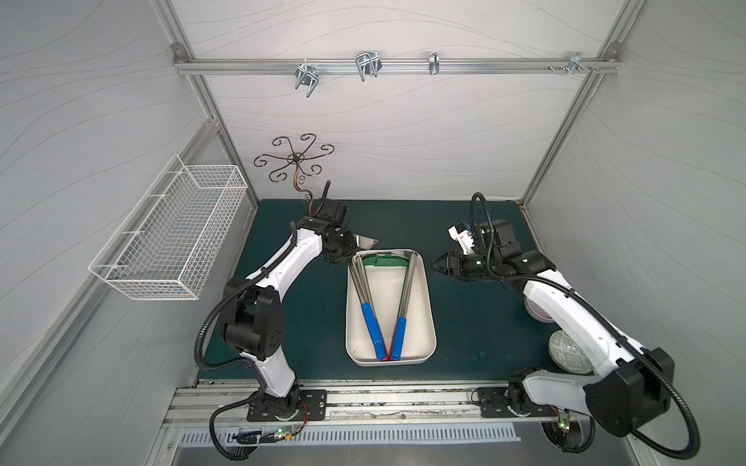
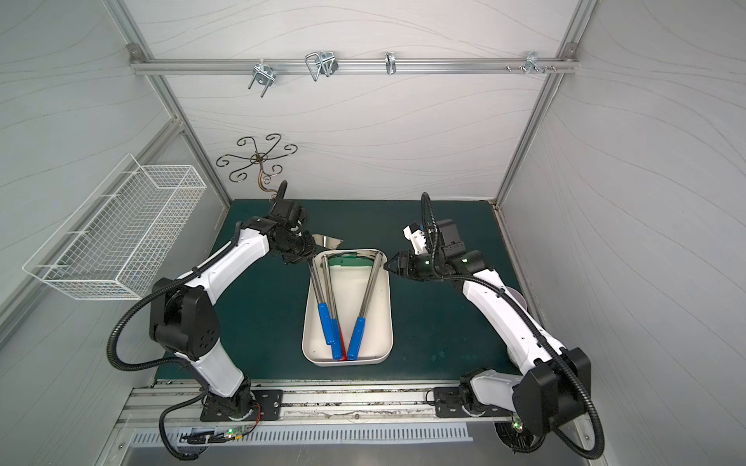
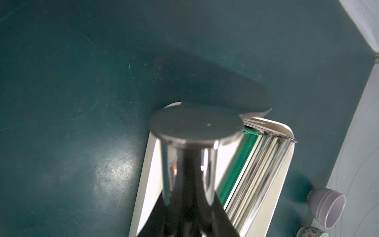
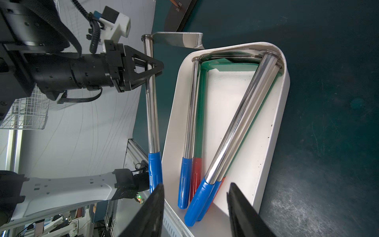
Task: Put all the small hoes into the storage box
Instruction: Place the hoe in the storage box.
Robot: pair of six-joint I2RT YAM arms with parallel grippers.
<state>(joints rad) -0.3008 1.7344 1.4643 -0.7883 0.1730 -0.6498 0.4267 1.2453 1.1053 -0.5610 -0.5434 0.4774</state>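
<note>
Looking down in both top views, I count one storage box (image 1: 430,290) mid-bench (image 1: 476,322); my left gripper (image 1: 343,252) is clamped on one small hoe (image 1: 366,241), which slants over the box's left rim, blade past its far end; my right gripper (image 1: 435,267) hovers just right of the box. Left wrist: that hoe's shaft fills the view, with two cups beyond, a lilac cup (image 3: 326,209) and a patterned cup (image 3: 309,232). Right wrist: my right gripper's fingers (image 4: 155,205) stand partly apart, empty; at least four handles (image 4: 184,182), blue and red, lie in the box.
</note>
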